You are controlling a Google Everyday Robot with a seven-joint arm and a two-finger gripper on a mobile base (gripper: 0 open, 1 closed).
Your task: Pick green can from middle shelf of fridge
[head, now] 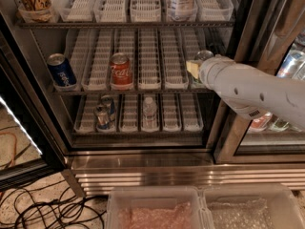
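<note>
end effector (192, 69) at middle shelf's (148, 63) right end, against green can (204, 56); grip state: cannot tell

At the middle shelf (148, 90), the matt, seemingly plastic tool (194, 69) adjoins the shiny metal green can (204, 57).

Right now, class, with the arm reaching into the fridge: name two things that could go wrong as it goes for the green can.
1. The gripper is right at the green can, which the arm mostly hides; a slightly off approach might topple it or shove it back.
2. The can stands at the right end of the middle shelf, beside the fridge frame; the arm could bump that frame pulling out.
</note>
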